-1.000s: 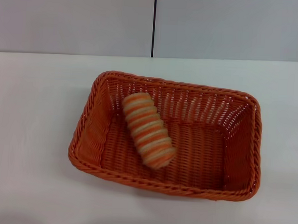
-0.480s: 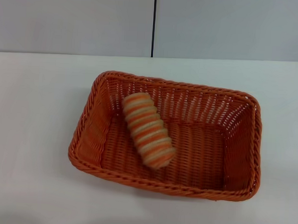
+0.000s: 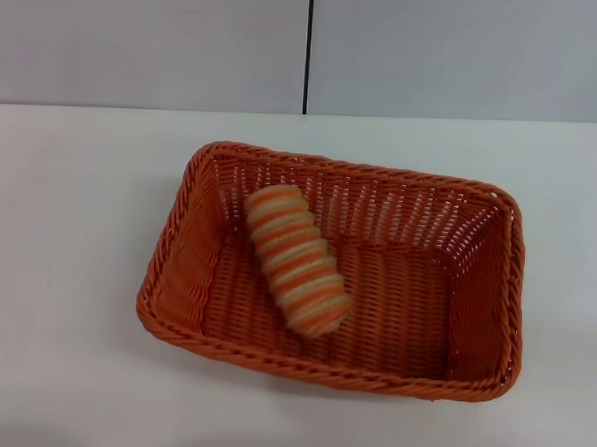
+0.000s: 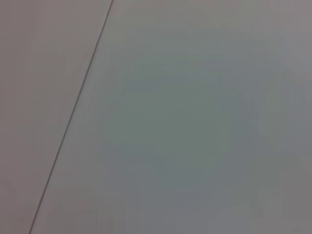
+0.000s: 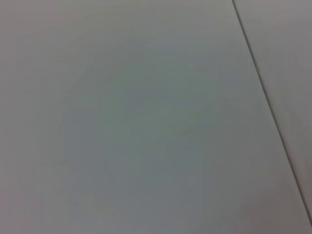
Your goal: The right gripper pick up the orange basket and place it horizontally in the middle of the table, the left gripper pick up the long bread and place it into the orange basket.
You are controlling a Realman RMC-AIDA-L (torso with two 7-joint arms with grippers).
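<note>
The long bread [image 3: 297, 260] is seen lying inside the orange basket [image 3: 180, 277], on the woven bottom, in the half of the basket that is toward the robot's left. It is placed diagonally: one end is near the far wall of the basket, and the other end points toward the near rim and a little toward the robot's right. Its stripes of orange and cream run across its length. The rest of the basket bottom, toward the robot's right, is seen bare. The orange basket is set with its long side across the head view, slightly turned, so that its left end is a little higher in the picture than a straight placement would give. It stands flat on the table [image 3: 68, 221], about in the middle of the visible tabletop, with white surface seen all around it. Behind the table a grey wall [image 3: 138, 35] is seen, and a thin dark vertical seam [image 3: 309, 49] is drawn in it above the basket. The left gripper and the right gripper are not shown in any view, so their state, released or clenched, cannot be told. In both wrist views only a plain grey surface with one thin dark line [image 4: 73, 114] [image 5: 270, 105] across it is shown.
</note>
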